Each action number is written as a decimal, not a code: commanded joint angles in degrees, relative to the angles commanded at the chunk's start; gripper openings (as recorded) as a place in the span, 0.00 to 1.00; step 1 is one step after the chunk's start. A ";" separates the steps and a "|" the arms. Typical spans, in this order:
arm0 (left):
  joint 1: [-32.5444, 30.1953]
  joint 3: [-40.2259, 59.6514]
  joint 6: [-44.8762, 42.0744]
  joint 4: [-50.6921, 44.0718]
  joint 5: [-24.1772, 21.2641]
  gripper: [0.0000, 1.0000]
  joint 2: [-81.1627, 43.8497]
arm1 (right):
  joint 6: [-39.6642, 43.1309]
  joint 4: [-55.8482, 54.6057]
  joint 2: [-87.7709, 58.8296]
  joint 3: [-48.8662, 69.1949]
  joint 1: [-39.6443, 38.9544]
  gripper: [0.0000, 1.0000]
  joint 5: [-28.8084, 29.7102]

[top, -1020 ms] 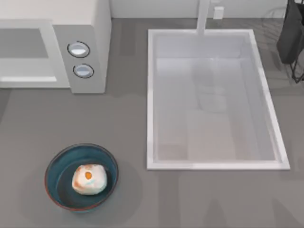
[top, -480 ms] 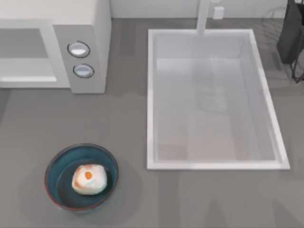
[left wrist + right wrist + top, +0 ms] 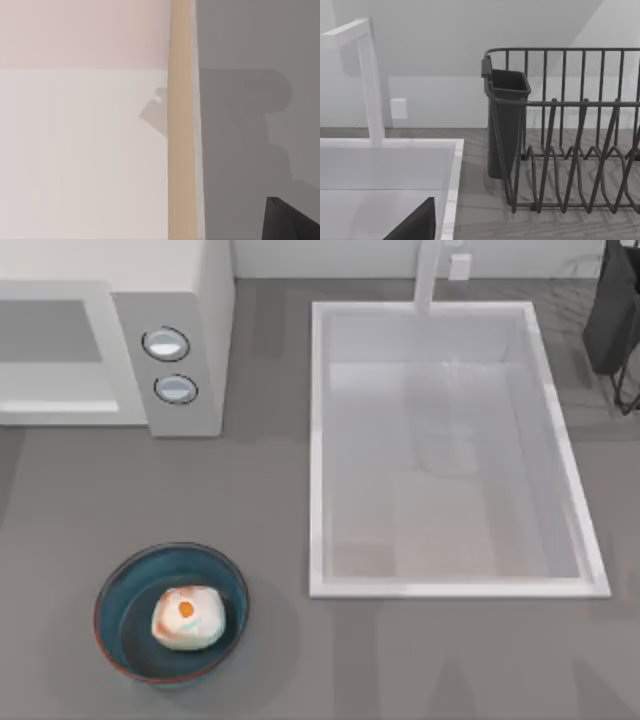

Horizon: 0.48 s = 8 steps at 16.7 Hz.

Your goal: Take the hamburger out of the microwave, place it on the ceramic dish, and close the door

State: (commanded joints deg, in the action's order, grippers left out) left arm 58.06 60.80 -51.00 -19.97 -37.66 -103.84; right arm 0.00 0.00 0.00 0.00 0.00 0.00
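The hamburger (image 3: 186, 617) lies inside the ceramic dish (image 3: 112, 590), a blue bowl at the table's front left. At the back left stands the microwave (image 3: 185, 300) with its two knobs. Its door (image 3: 50, 332) stands open, out of the top view, and the cavity shows its grey back wall. A dark piece of my left gripper (image 3: 292, 222) shows at the edge of the left wrist view, close to a pale panel and a tan strip (image 3: 180, 150). A dark piece of my right gripper (image 3: 415, 225) shows over the sink's rim, at the back right.
A white rectangular sink (image 3: 315, 440) with a tap (image 3: 370, 80) takes up the table's middle and right. A dark wire dish rack (image 3: 570, 150) with a cutlery holder (image 3: 507, 120) stands at the back right corner. Open grey tabletop lies between bowl and microwave.
The bright strip along the lower edge of the microwave's cavity is as before, and the door is still open. The hamburger and dish have not moved.
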 joint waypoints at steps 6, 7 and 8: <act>-6.56 -15.81 7.29 7.22 3.23 0.00 11.98 | 0.00 0.00 0.00 0.00 0.00 1.00 0.00; -7.25 -17.10 8.05 7.98 3.56 0.00 13.21 | 0.00 0.00 0.00 0.00 0.00 1.00 0.00; -7.64 -17.78 8.49 8.41 3.75 0.00 13.88 | 0.00 0.00 0.00 0.00 0.00 1.00 0.00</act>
State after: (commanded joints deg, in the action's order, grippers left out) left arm 50.42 43.01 -42.51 -11.55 -33.90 -89.96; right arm 0.00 0.00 0.00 0.00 0.00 0.00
